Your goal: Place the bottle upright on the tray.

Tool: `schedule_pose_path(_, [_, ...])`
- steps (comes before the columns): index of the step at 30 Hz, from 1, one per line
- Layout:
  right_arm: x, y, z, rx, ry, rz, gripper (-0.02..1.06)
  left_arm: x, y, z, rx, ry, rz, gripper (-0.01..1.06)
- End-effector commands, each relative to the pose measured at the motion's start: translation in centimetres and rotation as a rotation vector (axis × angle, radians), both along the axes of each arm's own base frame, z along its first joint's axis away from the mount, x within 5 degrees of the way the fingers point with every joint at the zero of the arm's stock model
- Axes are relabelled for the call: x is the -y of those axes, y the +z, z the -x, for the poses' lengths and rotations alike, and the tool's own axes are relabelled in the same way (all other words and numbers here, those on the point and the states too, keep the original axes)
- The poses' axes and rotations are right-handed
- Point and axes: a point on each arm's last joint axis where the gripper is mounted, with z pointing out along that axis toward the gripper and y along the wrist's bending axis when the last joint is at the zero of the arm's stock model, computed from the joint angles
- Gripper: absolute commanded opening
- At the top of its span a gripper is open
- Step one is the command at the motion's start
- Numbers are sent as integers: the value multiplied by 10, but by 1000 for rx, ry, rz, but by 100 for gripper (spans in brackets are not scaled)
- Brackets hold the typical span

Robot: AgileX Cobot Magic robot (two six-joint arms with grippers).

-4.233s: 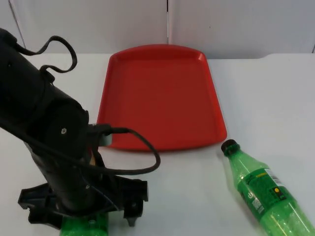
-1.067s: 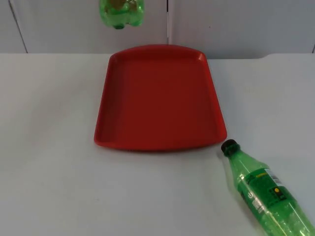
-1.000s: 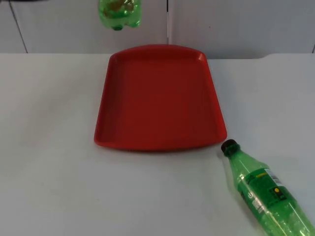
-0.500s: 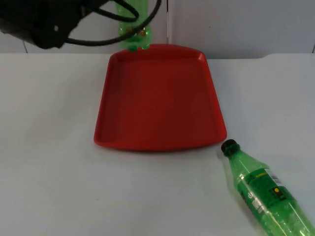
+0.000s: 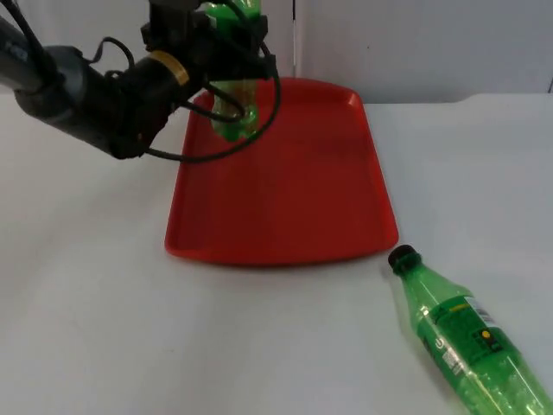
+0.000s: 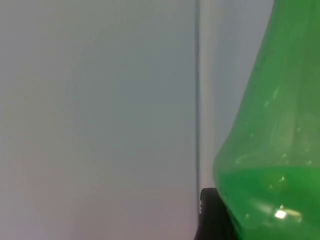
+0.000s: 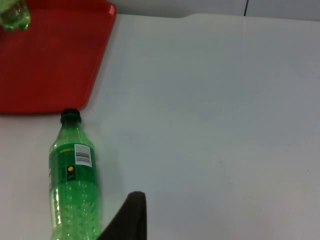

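The left gripper [image 5: 232,43] is clamped on a green soda bottle [image 5: 233,108], holding it base-down over the far left corner of the red tray [image 5: 285,199] so it can land standing (whether the base touches the tray floor I cannot tell). To the right, a second green bottle [image 5: 462,341] lies on its side on the white table [image 5: 86,328], near the waiting right gripper [image 7: 127,220], whose finger state I cannot tell.

Red tray [image 5: 285,181], clear green bottle [image 5: 233,104] in the black left gripper [image 5: 229,47], second green bottle [image 5: 462,341] with black cap, green label with yellow dot and white barcode patch, white table [image 5: 86,328], grey wall [image 6: 95,100].
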Motion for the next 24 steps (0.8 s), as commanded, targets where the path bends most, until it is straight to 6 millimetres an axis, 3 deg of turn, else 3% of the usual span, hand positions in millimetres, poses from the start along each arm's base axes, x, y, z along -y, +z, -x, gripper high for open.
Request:
schedule_pose_path(1, [0, 0, 0, 6, -4, 8, 105, 3, -3, -2, 25, -18, 13, 0])
schedule_pose_path(8, [0, 0, 0, 6, -4, 8, 105, 1, -24, -1, 0, -10, 23, 0])
schedule_pose_path(16, [0, 0, 0, 6, -4, 8, 105, 3, -25, 0, -5, -28, 17, 1])
schedule_pose_path(19, [0, 0, 0, 6, -4, 8, 105, 3, -25, 0, -12, -36, 28, 7])
schedule_pose_path(23, [0, 0, 0, 6, -4, 8, 105, 7, -26, 2, -9, -75, 2, 35])
schedule_pose_path(24, [0, 0, 0, 6, -4, 8, 105, 7, -26, 2, -9, -75, 2, 35])
